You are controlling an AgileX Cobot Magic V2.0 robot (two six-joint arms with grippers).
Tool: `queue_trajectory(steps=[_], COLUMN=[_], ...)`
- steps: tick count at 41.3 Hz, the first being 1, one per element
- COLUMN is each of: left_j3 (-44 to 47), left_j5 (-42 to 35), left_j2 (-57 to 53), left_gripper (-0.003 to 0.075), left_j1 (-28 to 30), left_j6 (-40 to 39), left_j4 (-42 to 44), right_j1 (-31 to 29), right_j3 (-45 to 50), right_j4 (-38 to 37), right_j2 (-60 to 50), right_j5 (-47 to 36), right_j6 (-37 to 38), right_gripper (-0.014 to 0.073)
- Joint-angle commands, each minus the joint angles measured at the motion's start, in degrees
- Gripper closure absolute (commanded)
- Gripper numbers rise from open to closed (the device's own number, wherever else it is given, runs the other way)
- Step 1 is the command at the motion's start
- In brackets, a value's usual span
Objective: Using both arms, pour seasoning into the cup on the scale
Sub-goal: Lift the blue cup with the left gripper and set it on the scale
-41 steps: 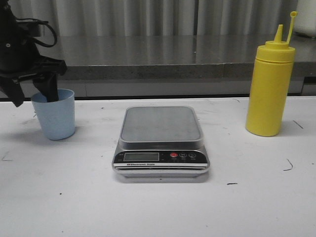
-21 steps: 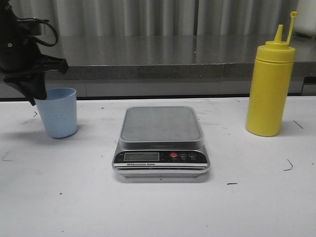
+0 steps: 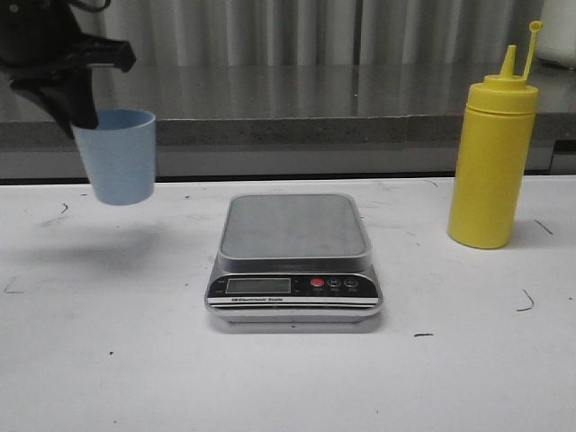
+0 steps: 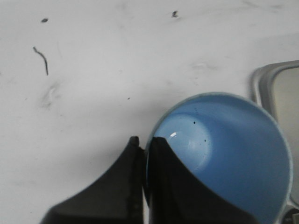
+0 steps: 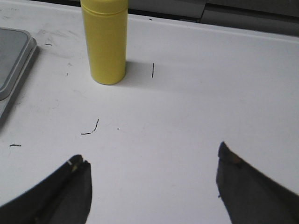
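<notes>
The left gripper [image 3: 85,121] is clamped on the rim of the pale blue cup [image 3: 120,157], one finger inside the wall and one outside, as the left wrist view shows [image 4: 145,158]. The cup hangs upright in the air, clear of the white table [image 3: 108,360], with its shadow lying on the surface below it. It looks empty inside.

The digital kitchen scale [image 3: 293,256] sits at the middle of the table, its grey platform bare. From the held cup the platform lies toward the robot's right and lower down, so the coming move is judged to be a sideways carry to the right followed by a descent onto the platform. In the left wrist view the corner of the scale [image 4: 275,93] shows just beyond the far side of the cup's rim, so the two are near but not over one another.

The yellow squeeze bottle [image 3: 492,153] stands upright on the table well to the right of the scale, its long axis vertical, nozzle up and tethered cap off to the side. The right gripper [image 5: 152,186] has its fingers spread wide and empty, with the bottle ahead of it and well apart; the right arm is the nearer one to it
</notes>
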Motion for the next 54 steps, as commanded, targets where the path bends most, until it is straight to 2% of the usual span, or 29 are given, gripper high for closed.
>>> queue_trajectory(steps=[1, 13, 19, 31, 54], left_j3=[-1.83, -2.72, -7.40, -17.87, -18.12], left_j5=[-1.69, -6.19, -5.17, -0.99, 0.87], left_j2=[-4.68, -3.13, 1.67, 9.35, 10.16], left_gripper=[0.0740, 0.0741, 0.0741, 0.0740, 0.0733], left_j1=[-3.54, -14.44, -16.90, -17.53, -17.62], left_j6=[-0.05, -2.00, -3.37, -4.64, -3.73], left_j4=[-0.38, -0.38, -0.26, -0.17, -0.09], right_j1=[-0.33, -0.33, -0.33, -0.33, -0.33], right_j3=[-1.58, -1.58, -1.58, -1.53, -1.54], right_j4=[-0.51, -0.51, -0.51, -0.51, -0.51], right_j2=[0.87, 0.87, 0.87, 0.87, 0.87], right_j5=[-4.26, -4.26, -4.26, -4.27, -4.71], right_j6=[-0.62, -0.62, -0.62, -0.62, -0.62], right_gripper=[0.0021, 0.0021, 0.0021, 0.0021, 0.0021])
